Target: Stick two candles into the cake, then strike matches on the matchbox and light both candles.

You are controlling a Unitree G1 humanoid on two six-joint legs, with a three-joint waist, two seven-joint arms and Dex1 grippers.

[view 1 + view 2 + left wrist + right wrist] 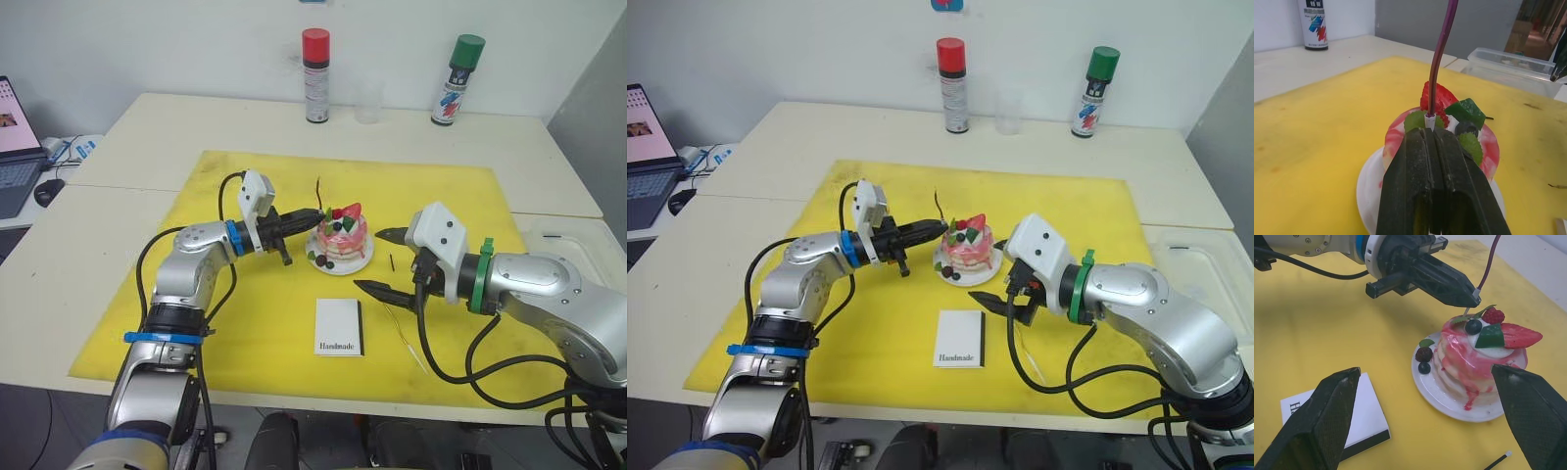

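**First candle going into the cake**

The candle (pixel 1439 58) was thin and bendy, so it would snap easily. The left hand (pixel 312 214) pinched it low, by its white tip, just over the cake (pixel 342 235). The right hand (pixel 384 260) waited wide apart beside the plate (pixel 333 264). The matchbox (pixel 339 326) lay near.

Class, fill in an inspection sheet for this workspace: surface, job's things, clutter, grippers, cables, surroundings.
Surface: yellow mat on a pale table.
Job's things: cake on its plate; one candle upright over the cake; second candle and a match lying on the mat; matchbox flat in front of the cake.
Clutter: two spray cans, a clear cup.
Grippers: left gripper shut on the candle; right gripper open, holding nothing.
Cables: black cables along both arms.
Surroundings: laptop, clear container.
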